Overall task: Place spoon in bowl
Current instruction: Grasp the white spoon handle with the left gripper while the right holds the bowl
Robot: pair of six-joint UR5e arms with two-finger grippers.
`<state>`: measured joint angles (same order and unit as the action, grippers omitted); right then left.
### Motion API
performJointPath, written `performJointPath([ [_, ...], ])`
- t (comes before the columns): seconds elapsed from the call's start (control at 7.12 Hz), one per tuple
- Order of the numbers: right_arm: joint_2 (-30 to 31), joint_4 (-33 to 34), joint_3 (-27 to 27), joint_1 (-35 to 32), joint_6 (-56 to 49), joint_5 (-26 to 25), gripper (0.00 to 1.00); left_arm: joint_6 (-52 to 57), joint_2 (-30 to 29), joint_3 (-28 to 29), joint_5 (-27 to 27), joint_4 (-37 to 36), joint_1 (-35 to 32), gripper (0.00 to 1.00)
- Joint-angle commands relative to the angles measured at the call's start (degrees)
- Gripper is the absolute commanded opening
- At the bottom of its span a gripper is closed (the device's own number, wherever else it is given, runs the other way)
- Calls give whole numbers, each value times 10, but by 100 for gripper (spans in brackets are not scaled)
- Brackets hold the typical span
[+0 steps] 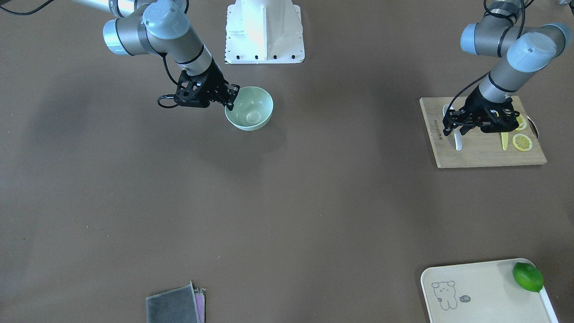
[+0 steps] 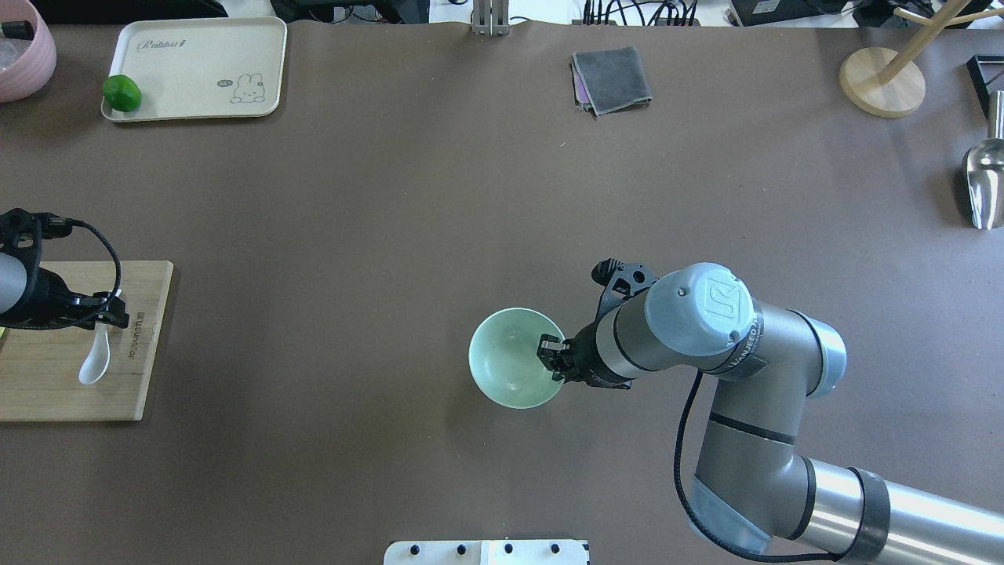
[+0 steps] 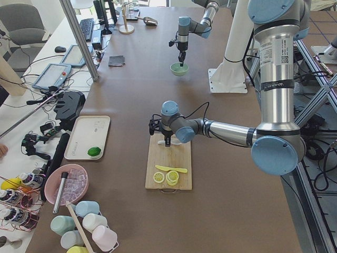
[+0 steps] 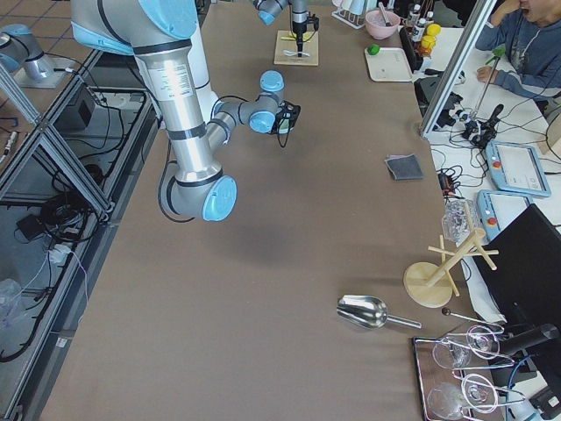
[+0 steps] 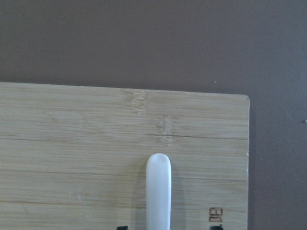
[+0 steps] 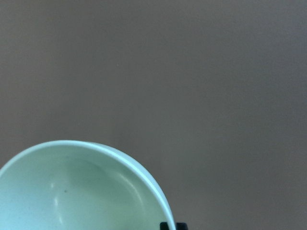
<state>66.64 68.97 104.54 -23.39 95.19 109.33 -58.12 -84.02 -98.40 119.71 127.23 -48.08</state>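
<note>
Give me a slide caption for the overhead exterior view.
Right hand pinches the mint bowl at its rim; left hand hovers open over the white spoon on the bamboo board.

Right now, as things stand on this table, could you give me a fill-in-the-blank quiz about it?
1. The left pincer is ____, one finger on either side of the spoon lying on the cutting board.
2. The mint-green bowl has ____ inside it.
3. The right pincer meets the bowl at its ____.
Missing words: open, nothing, rim.
</note>
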Motion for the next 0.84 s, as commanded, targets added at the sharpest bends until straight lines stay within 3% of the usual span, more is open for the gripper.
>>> performJointPath([
  [0.0,-9,8,-1,10,4,-4,0,-10,0,1,0,2,0,0],
  [0.42,-19,13,-5,19,13,-18,0,-13,-2,-20,1,2,-1,0],
  [0.56,-23,13,-7,19,16,-19,7,-27,-8,-35,6,1,-1,0],
  [0.7,-32,22,-11,19,17,-28,29,-42,-12,-48,9,0,0,0],
])
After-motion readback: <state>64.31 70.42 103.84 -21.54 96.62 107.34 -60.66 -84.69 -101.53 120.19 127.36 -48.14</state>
